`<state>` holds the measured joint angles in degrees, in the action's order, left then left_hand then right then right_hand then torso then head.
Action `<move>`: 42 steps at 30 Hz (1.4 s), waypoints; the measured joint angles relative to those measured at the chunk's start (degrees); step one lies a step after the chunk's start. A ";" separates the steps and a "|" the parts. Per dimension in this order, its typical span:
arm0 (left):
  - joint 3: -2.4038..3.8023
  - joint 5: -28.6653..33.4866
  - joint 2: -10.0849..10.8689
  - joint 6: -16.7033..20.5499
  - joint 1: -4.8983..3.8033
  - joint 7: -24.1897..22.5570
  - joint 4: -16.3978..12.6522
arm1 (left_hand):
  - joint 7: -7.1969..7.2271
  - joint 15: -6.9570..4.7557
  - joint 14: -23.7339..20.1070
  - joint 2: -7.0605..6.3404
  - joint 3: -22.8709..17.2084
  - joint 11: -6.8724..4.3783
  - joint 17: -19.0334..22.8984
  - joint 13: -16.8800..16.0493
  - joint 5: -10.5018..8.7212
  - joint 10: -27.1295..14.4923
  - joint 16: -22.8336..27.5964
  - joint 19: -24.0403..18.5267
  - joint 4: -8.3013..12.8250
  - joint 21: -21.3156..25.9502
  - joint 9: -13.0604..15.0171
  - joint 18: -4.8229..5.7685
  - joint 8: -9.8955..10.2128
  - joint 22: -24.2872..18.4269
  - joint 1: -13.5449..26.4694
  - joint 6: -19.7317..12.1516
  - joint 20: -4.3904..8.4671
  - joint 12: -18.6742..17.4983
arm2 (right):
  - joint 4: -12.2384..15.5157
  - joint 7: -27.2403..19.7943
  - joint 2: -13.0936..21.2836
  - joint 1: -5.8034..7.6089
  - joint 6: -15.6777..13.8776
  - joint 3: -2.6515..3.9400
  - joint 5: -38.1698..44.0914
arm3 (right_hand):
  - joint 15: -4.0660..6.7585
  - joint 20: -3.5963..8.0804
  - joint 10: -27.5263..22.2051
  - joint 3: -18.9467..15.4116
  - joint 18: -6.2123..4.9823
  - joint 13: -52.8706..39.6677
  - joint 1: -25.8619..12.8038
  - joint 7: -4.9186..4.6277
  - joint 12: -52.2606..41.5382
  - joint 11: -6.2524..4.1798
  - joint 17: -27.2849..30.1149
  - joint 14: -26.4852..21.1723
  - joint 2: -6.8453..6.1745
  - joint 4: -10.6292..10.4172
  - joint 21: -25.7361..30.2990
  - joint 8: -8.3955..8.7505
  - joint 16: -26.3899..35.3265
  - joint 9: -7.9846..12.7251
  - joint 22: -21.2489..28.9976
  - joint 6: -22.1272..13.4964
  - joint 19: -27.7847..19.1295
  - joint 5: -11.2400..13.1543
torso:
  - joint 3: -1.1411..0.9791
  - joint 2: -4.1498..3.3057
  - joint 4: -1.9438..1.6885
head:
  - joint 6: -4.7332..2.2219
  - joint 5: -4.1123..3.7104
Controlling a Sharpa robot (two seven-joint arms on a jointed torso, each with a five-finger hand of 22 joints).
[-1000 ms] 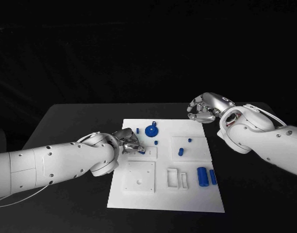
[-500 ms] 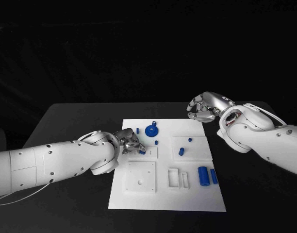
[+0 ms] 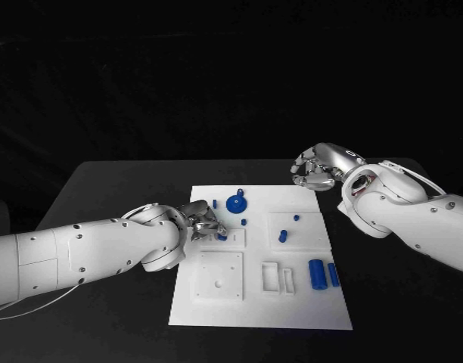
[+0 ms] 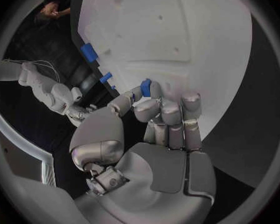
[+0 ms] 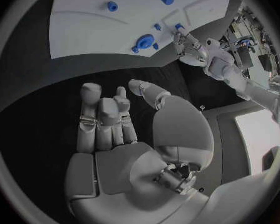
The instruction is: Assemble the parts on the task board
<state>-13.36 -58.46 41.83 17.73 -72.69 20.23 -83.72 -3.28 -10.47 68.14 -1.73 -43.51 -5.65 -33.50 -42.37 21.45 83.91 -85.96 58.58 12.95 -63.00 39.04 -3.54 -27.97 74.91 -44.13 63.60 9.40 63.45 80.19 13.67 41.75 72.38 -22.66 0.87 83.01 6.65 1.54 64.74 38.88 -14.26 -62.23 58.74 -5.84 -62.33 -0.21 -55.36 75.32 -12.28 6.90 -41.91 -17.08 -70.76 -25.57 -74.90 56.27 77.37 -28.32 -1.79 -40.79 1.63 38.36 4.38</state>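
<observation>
The white task board (image 3: 297,302) lies mid-table. My left hand (image 3: 201,220) rests over the board's left edge and pinches a small blue part (image 3: 222,237) between thumb and fingertips. The left wrist view shows the same hold: left hand (image 4: 154,119), small blue part (image 4: 145,88), just above the board (image 4: 177,30). My right hand (image 3: 321,168) hovers off the board's far right corner, its fingers curled in and holding nothing, as the right wrist view of the right hand (image 5: 112,119) also shows. A round blue part (image 3: 236,204) sits at the board's far end.
Two blue cylinders (image 3: 322,274) lie side by side near the board's right edge, with small blue pegs (image 3: 282,236) further back. White raised fixtures (image 3: 219,277) occupy the board's near half. Black table surrounds the board.
</observation>
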 measured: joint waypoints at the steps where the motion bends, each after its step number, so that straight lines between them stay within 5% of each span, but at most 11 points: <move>1: 0.01 -0.03 -0.06 -0.04 -0.01 0.06 0.03 | 0.00 0.00 0.00 -0.04 -0.01 0.00 0.00 0.04 0.00 0.00 0.00 0.00 0.00 0.00 0.00 0.00 -0.01 0.00 -0.04 0.00 0.00 0.00 | -0.03 0.00 -0.02 0.00 0.01 0.00 0.00 | 0.00 0.00 0.00 0.00 0.00 0.00 0.00 0.00 0.00 0.00 -0.01 0.00 0.00 0.00 0.00 0.00 0.00 0.00 0.00 0.00 0.00 -0.21 | -0.01 0.00 0.00 | 0.02 0.02; 14: 0.10 -0.49 -0.81 -0.94 -0.19 0.60 0.62 | -0.11 0.11 0.11 -2.87 -0.94 -0.01 0.05 0.67 -2.69 0.01 -0.21 0.00 -0.22 0.00 -0.11 -0.87 -0.33 0.01 -2.87 0.12 0.00 0.45 | -0.03 -0.17 -0.39 0.00 0.08 0.00 -0.12 | 0.00 -0.01 0.00 0.00 0.00 0.00 0.00 0.02 0.00 0.00 -0.05 0.00 0.00 0.00 0.00 0.00 0.00 0.00 0.00 0.00 -0.01 -0.53 | -0.11 -0.02 -0.01 | 0.12 0.19; 25: 0.17 -1.44 -1.45 -1.25 -0.27 1.10 0.62 | -0.19 0.20 0.21 -3.53 -0.79 -0.01 0.07 0.82 -2.66 0.01 -0.21 -0.01 0.04 -0.22 -0.18 -0.86 -0.39 0.03 -3.53 0.19 0.00 0.45 | -0.10 -0.46 -0.29 -0.01 0.10 0.00 -0.39 | 0.00 -0.03 0.00 0.00 0.00 0.04 -0.02 0.11 0.00 0.00 -0.04 0.00 0.02 0.00 0.00 0.00 0.00 0.00 0.00 0.07 -0.03 -0.53 | -0.12 -0.03 0.05 | 0.24 0.44; 31: 0.16 -1.37 -1.54 -1.25 -0.26 1.10 0.74 | -0.19 0.29 0.30 -3.54 -0.04 -0.02 0.07 1.02 -2.63 0.02 -0.18 -0.01 -0.70 -0.21 -0.22 -0.87 -0.61 0.03 -3.54 0.19 0.00 0.84 | -0.08 -0.50 -0.23 -0.01 0.12 0.00 -0.44 | -0.01 -0.04 0.00 0.00 0.00 0.04 -0.22 0.13 0.00 0.00 -0.04 0.01 0.23 0.00 0.00 0.00 0.00 0.00 0.00 0.06 -0.03 -0.75 | -0.08 -0.01 0.03 | 0.14 0.26; 34: 0.15 -1.29 -1.55 -1.31 -0.26 1.06 0.77 | -0.20 0.29 0.30 -3.61 0.95 -0.02 0.07 1.24 -4.09 0.02 -0.24 -0.01 -1.43 -0.21 -0.33 -0.87 -0.67 0.02 -3.62 0.20 0.00 1.09 | -0.08 -0.52 -0.23 -0.01 0.14 0.00 -0.46 | 0.00 -0.11 0.00 -0.16 0.00 0.04 -0.22 0.21 0.00 0.00 -0.04 0.01 0.22 -0.16 0.00 0.00 0.00 0.00 0.00 -0.02 -0.10 -0.75 | -0.05 0.00 0.03 | 0.13 0.18; 36: 0.14 -1.25 -1.57 -1.34 -0.25 1.04 0.83 | -0.14 0.30 0.30 -2.24 4.55 -0.02 0.07 1.41 -1.25 0.02 -0.57 -0.01 -0.50 -0.40 -0.51 -0.88 -1.08 0.02 -3.00 0.50 0.00 1.34 | -0.07 -0.56 -0.23 -0.01 0.14 0.00 -0.47 | 0.00 -0.11 0.00 -0.16 0.00 0.04 -0.22 0.22 0.00 0.00 -0.04 0.01 0.22 -0.16 0.00 0.00 0.00 0.00 0.00 -0.02 -0.11 -0.75 | -0.03 -0.01 0.00 | 0.18 0.10; 42: 0.14 -1.14 -1.67 -1.38 -0.24 1.04 0.94 | -0.19 0.30 0.31 -1.42 6.46 -0.02 0.06 1.64 -0.93 0.03 -0.57 -0.01 -0.29 -0.41 -0.41 -0.87 -1.18 0.02 -3.09 0.59 0.00 1.50 | -0.05 -0.65 -0.24 -0.01 0.17 0.00 -0.51 | 0.00 -0.11 0.00 -0.16 0.00 0.04 -0.22 0.22 0.00 0.00 -0.03 0.01 0.22 -0.16 0.00 0.00 0.00 0.00 0.00 -0.03 -0.11 -0.75 | 0.01 0.00 -0.03 | 0.20 0.06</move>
<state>-13.22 -59.60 40.17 16.35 -72.94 21.26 -82.77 -3.47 -10.17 68.45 -3.15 -37.05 -5.67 -33.44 -40.73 20.53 83.93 -86.53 58.57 12.66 -63.41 38.63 -4.42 -29.14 74.93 -47.22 64.19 9.40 64.96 80.14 13.02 41.52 72.38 -22.49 0.87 82.51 6.64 1.43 64.74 38.72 -14.26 -62.19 58.52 -5.61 -62.33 -0.21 -55.39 75.33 -12.06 6.74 -41.91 -17.08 -70.77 -25.57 -74.91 56.24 77.26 -29.07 -1.79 -40.79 1.60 38.57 4.44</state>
